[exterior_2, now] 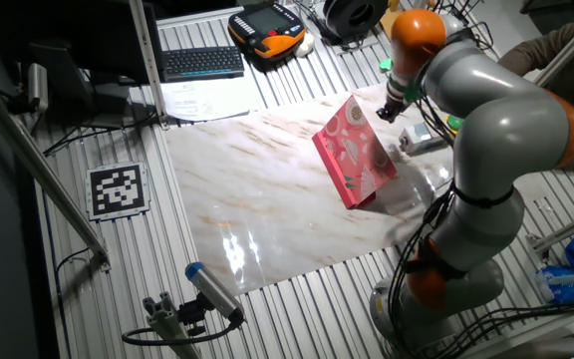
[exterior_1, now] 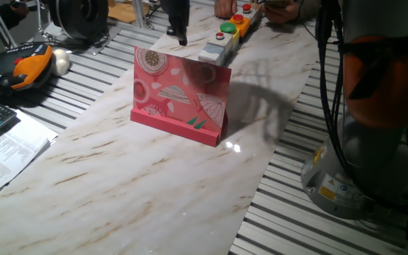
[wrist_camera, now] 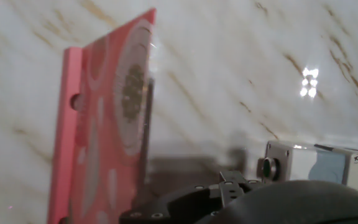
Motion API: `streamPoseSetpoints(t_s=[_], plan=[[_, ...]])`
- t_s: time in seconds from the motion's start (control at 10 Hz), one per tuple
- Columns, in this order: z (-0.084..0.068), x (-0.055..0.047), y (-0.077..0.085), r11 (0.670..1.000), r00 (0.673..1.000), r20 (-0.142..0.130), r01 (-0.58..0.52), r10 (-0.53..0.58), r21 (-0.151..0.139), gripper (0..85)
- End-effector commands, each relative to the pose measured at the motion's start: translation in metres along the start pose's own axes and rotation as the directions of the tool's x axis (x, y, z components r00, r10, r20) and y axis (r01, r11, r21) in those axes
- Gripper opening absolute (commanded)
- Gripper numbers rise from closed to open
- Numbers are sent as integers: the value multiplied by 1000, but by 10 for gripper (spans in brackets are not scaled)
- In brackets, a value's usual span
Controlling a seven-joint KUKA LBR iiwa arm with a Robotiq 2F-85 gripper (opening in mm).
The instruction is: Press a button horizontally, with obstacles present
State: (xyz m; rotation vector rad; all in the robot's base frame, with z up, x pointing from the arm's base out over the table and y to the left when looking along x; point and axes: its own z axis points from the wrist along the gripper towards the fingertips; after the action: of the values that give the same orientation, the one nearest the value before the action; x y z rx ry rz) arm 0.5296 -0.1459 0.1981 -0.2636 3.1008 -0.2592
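Observation:
The obstacle, an upright pink-red card board (exterior_1: pixel 181 95) with umbrella, flower and circle prints, stands on its pink base strip mid-table. It also shows in the other fixed view (exterior_2: pixel 355 150) and at the left of the hand view (wrist_camera: pixel 107 124). Behind it lies a grey button box (exterior_1: pixel 215 52), with a round button (wrist_camera: pixel 266 167) on its side face in the hand view. My gripper (exterior_1: pixel 178 33) hangs above the far side of the table, behind the board and left of the box. It also shows in the other fixed view (exterior_2: pixel 392 106). Its fingertips are not clearly visible.
More boxes with a green button (exterior_1: pixel 227 28) and a red button (exterior_1: pixel 238 19) continue the row behind the grey box. An orange-black pendant (exterior_1: pixel 20 67) and papers (exterior_1: pixel 6 152) lie at the left. My arm's base (exterior_1: pixel 363 142) stands at the right edge.

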Motion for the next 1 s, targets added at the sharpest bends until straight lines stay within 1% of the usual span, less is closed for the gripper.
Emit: streamPoseSetpoints(t_s=[0.0, 0.1, 0.2, 0.3, 0.5, 0.6, 0.7, 0.8, 0.9], plan=[[12, 2, -29, 1000, 1000, 9, 8, -8, -3, 0], [18, -2, -35, 1000, 1000, 6, 23, -23, -19, 0], [22, -4, -38, 999, 1000, 16, 26, -25, -33, 0], [21, -7, -36, 999, 1000, 24, 18, -17, -38, 0], [19, -8, -33, 999, 1000, -7, -7, 6, -38, 0], [19, -8, -33, 999, 999, -35, -14, 13, -35, 0], [19, -8, -33, 999, 997, -69, -32, 31, -22, 0], [19, -8, -33, 998, 993, -102, -51, 53, 21, 0], [19, -8, -33, 995, 991, -117, -57, 66, 80, 0]])
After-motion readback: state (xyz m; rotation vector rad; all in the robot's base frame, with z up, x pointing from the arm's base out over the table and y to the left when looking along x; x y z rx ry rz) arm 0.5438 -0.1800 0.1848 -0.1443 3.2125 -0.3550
